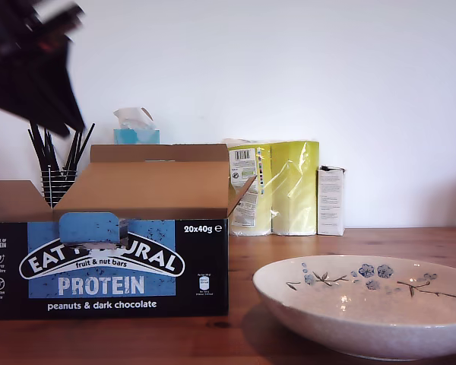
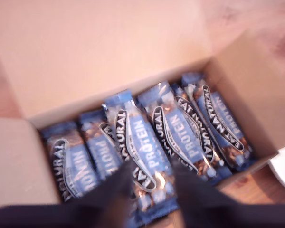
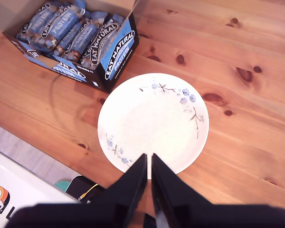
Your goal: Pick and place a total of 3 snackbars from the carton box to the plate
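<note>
My first gripper (image 2: 149,183), fingers spread, hangs above the bars (image 2: 147,142) in the box (image 2: 109,52). They look light, slippery and crinkly; best pinched mid-length across the width. My second gripper (image 3: 148,178) is pinched empty above the plate (image 3: 152,118).

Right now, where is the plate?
The plate sits on the wooden table at the exterior view's lower right, empty, just beside the carton box; my second gripper hovers above it.

Soft daylight, motion-blurred first wrist view
</note>
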